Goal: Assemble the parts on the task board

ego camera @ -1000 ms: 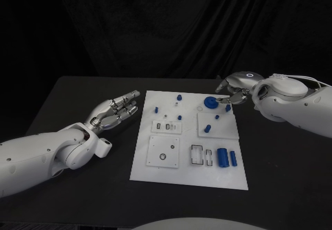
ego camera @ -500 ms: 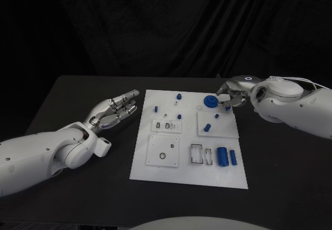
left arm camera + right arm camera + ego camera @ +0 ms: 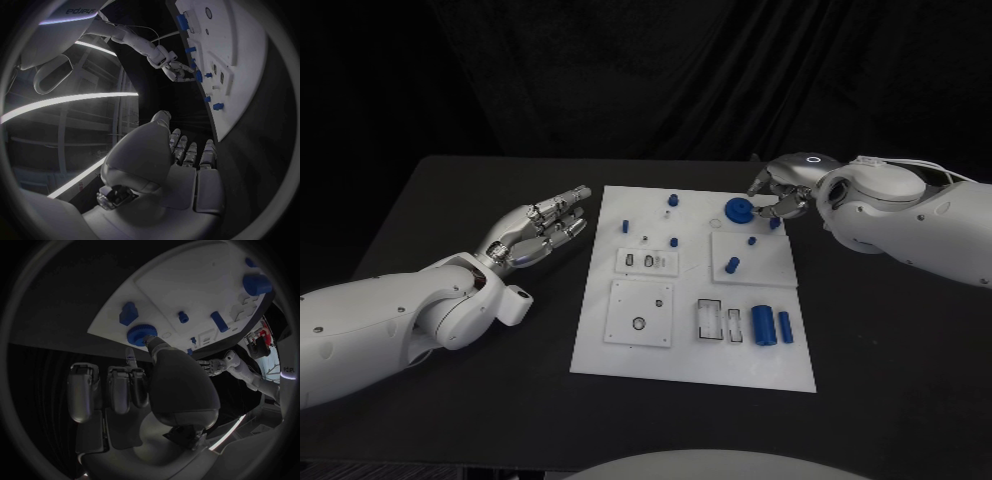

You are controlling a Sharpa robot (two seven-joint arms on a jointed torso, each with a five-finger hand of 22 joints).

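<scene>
Board (image 3: 689, 355) lies white mid-table before us; our left hand (image 3: 542, 232) hovers beside its left edge, fingers straight, holding nothing. At the far right corner our right hand (image 3: 776, 200) touches the round blue knob (image 3: 737, 210); we cannot tell whether it grips.

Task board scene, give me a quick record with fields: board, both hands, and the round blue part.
board: white task board in the middle of the black table
round blue part: round blue part near the board's far edge
right hand: right hand at the round blue part, one fingertip touching it in the right wrist view; a grip cannot be told
left hand: left hand left of the board, fingers extended, holding nothing
</scene>
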